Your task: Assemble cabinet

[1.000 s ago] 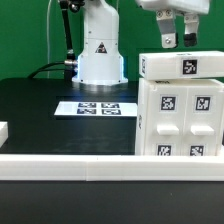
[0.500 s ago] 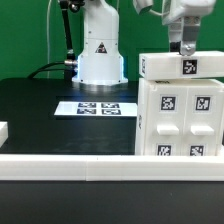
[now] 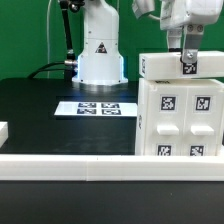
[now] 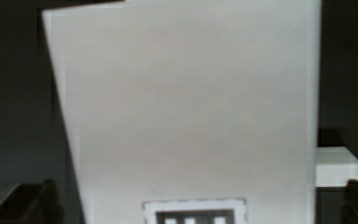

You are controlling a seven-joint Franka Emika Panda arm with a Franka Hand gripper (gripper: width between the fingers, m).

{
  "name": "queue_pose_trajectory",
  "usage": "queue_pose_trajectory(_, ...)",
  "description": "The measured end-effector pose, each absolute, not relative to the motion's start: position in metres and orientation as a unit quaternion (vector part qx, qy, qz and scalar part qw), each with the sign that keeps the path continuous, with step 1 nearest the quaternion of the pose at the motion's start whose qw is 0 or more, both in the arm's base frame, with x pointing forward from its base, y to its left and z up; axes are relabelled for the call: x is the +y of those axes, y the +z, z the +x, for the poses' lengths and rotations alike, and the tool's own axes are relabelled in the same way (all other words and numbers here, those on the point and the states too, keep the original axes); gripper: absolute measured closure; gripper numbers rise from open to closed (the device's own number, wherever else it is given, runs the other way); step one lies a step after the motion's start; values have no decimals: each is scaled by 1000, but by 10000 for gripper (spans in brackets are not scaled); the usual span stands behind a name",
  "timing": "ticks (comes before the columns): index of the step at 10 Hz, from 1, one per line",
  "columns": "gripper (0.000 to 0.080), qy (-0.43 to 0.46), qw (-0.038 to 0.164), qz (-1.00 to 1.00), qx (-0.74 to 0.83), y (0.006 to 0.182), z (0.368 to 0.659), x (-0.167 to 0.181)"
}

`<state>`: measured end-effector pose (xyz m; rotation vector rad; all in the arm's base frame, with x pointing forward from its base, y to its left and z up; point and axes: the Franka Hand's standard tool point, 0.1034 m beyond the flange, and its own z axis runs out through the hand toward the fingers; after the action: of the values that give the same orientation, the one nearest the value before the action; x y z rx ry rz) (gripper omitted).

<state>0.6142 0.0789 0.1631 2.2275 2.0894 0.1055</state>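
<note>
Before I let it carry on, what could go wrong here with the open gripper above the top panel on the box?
The gripper hangs open right at the top panel; a finger could land on it instead of beside it and push it askew on the box. Closing off-centre might twist the panel rather than grip it squarely.

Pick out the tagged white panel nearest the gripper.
The top panel lying across the cabinet, directly below the open gripper; the other panels sit lower, on its front.

Pincer (image 3: 187, 64) comes down and turns; its fingers (image 3: 187, 57) now stand one nearer, one farther in the exterior view, reaching the top panel (image 3: 160, 66) of the cabinet (image 3: 180, 120).
</note>
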Motion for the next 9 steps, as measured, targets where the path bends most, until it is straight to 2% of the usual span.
queue_pose_trajectory(2, 246, 34, 43, 732, 679, 163, 614, 78)
queue_pose_trajectory(6, 243, 36, 42, 757, 651, 163, 614, 77)
queue_pose_trajectory(9, 243, 40, 37, 826, 561, 163, 614, 77)
